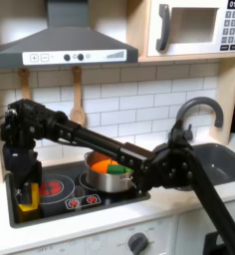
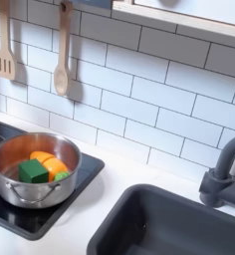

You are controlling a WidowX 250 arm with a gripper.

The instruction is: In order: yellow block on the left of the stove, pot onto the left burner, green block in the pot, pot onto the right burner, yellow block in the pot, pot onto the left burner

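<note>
The yellow block (image 1: 29, 208) sits at the left edge of the black stove (image 1: 70, 202), at the first exterior view's left. My gripper (image 1: 28, 195) hangs straight down around the block, its dark fingers blending together, so their spacing is unclear. The left burner (image 1: 55, 186), with its bright red middle, lies bare just right of the gripper. The steel pot (image 1: 108, 174) (image 2: 30, 189) stands on the stove's right side and covers the right burner. Inside the pot lie the green block (image 2: 32, 171) (image 1: 117, 169) and an orange piece (image 2: 48, 163).
My arm stretches from the first exterior view's right across the pot to the left. A sink (image 2: 179, 224) with a dark faucet (image 1: 199, 108) lies right of the stove. Wooden utensils (image 2: 61, 50) hang on the tiled back wall. A hood (image 1: 65, 40) overhangs the stove.
</note>
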